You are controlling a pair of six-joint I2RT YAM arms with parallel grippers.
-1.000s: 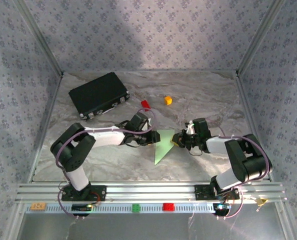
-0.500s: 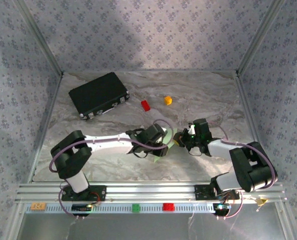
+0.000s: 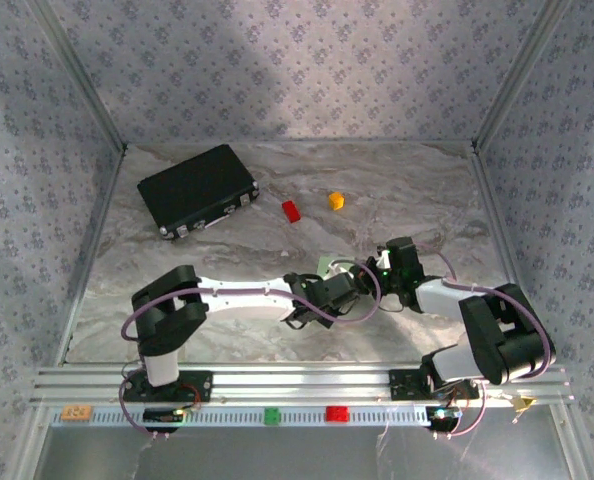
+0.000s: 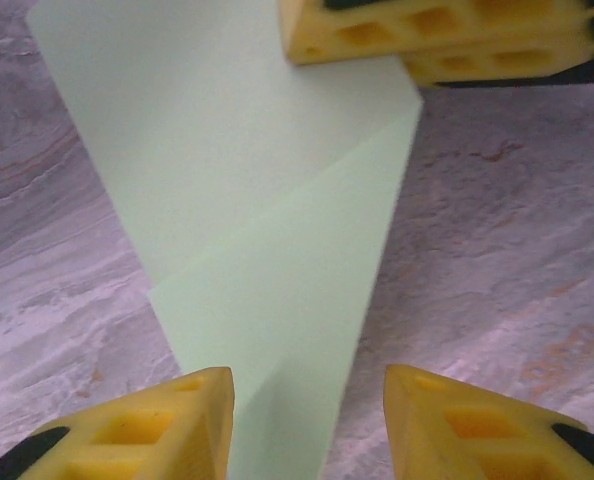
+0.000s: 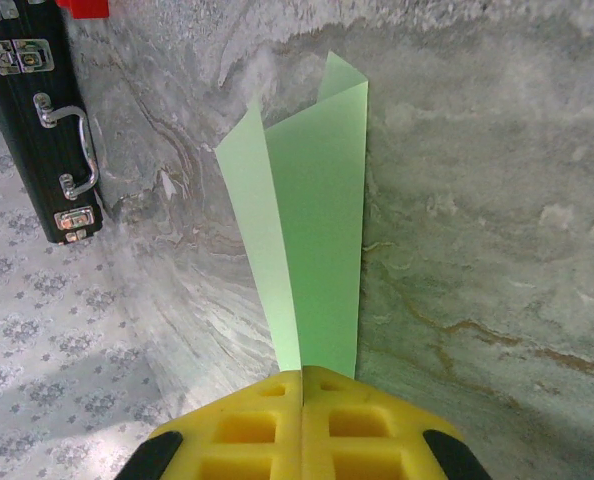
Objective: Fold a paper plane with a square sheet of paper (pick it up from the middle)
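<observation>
**Top external view.** The black case (image 3: 197,188) lies at the far left of the marble table (image 3: 227,320). A red block (image 3: 291,210) and an orange block (image 3: 336,200) sit to the right of the case, the orange one farther from it. The paper plane (image 3: 324,266) lies nearer the arms than the case and to its right, and little more than a pale green sliver of it shows. The left gripper (image 3: 349,297) and the right gripper (image 3: 375,275) meet over the plane, both on the side away from the case.

**Left wrist view.** The left gripper (image 4: 307,400) has its yellow fingers apart, one on either side of the plane's (image 4: 247,200) narrowing end. The paper stands up from the table (image 4: 497,250) with an overlapping folded layer. At the plane's far corner, the right gripper's fingers (image 4: 377,30) are pressed together on the paper.

**Right wrist view.** The right gripper (image 5: 302,385) is closed tight, pinching the plane (image 5: 312,250). The paper rises from the jaws as two long flaps with a crease between them. The case (image 5: 37,130) stands well to the left of the plane, with its latches and handle facing the paper. The red block (image 5: 82,8) sits just beyond the case at the top edge.
</observation>
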